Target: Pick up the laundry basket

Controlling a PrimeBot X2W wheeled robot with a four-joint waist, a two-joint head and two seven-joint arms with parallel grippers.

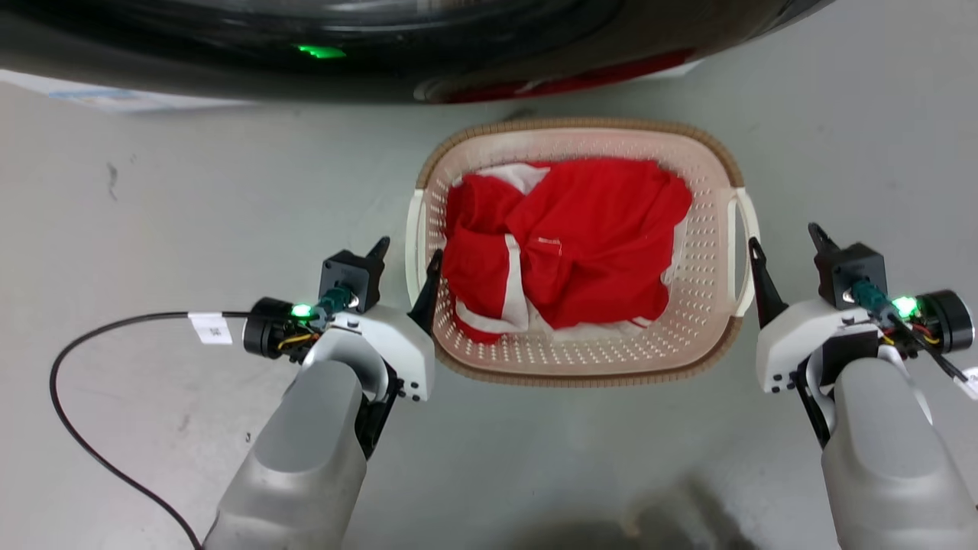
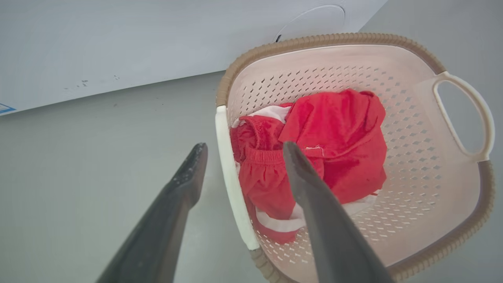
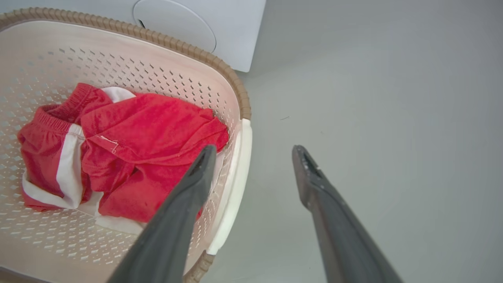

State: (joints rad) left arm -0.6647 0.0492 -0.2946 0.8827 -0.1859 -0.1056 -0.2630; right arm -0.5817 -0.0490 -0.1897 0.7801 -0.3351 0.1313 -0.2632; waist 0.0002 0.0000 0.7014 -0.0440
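Both spread wide, holding nothing. Left gripper astride the 9 o'clock handle of the laundry basket. Right gripper at its 3 o'clock handle.

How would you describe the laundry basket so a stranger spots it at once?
On the grey floor, in front of the white appliance, sits an oval cream plastic laundry basket. Only it has perforated walls, a brown woven-look rim and red-and-white clothes inside.
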